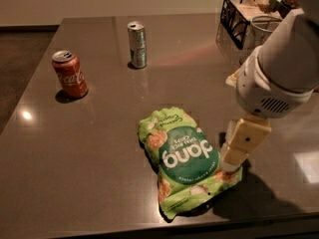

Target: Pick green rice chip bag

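**Now: bag lies just left of the tool's tip**

The bag (185,159) lies flat on the table (89,183), near its front edge and well apart from the two cans. Its long axis runs from far-left to near-right in the view, and the lettering reads upside down from here. The tool (230,169) hangs at the bag's right edge, close to the near-right corner, with its pale tip overlapping the crinkled rim. So the coming move turns on a short shift left in the view, toward the dark green circle, and probably a twist so the tool closes across the bag's narrow width rather than along its length.

The tool is spread wide, though it shows only as one pale block seen side-on. I cannot tell whether its tip touches the bag or hovers above it.

The arm's bulky white housing cuts off the table's right side and part of the wire basket (244,14) at the back. The red can (70,74) and silver can (137,45) stand upright far off to the left, clear of any reach.
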